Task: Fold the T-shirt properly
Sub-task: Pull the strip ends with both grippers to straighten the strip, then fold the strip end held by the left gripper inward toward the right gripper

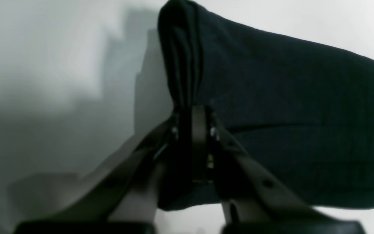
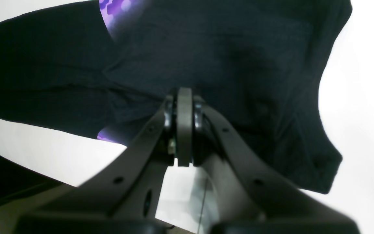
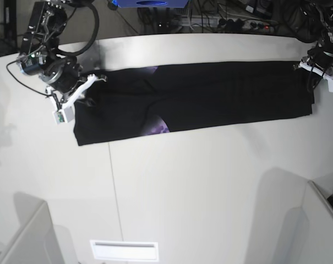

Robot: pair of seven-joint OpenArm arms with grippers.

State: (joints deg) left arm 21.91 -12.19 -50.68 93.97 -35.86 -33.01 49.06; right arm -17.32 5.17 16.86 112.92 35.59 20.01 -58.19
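Note:
The black T-shirt lies as a long folded band across the far part of the white table, with a bit of purple print showing near its left third. My left gripper is shut on a bunched edge of the T-shirt at the band's right end. My right gripper is shut and empty above the band's left end, where purple print shows above the fingers. The left end lies flat on the table.
Cables and power strips lie behind the table's far edge. A white slot plate sits at the table's near edge. Grey panels stand at the near left and near right.

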